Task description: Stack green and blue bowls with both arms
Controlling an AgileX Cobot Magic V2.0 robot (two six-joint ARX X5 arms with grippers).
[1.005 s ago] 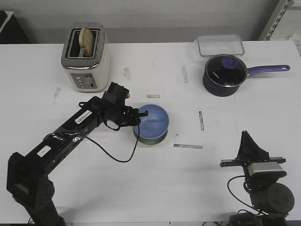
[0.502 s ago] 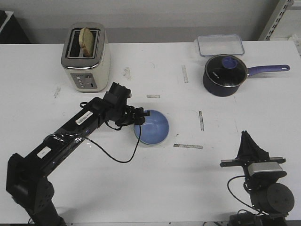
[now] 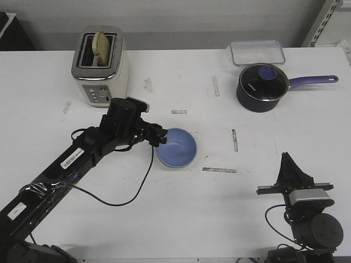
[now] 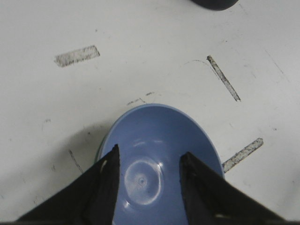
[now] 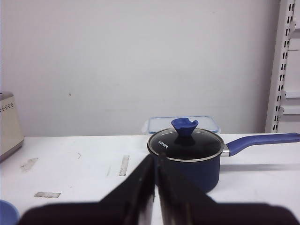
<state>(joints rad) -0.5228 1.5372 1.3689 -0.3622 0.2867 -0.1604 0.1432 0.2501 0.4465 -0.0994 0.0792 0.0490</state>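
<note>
My left gripper (image 3: 160,137) is hanging with its jaws spread well above the left rim of the blue bowl (image 3: 176,147), and it is not gripping anything. The blue bowl is sitting inside the green bowl (image 4: 99,152), of which only a thin edge is showing under it, in the middle of the white table (image 3: 181,213). My right gripper (image 3: 289,164) is resting near my base, fingers pressed together, pointing toward the saucepan (image 3: 262,87).
</note>
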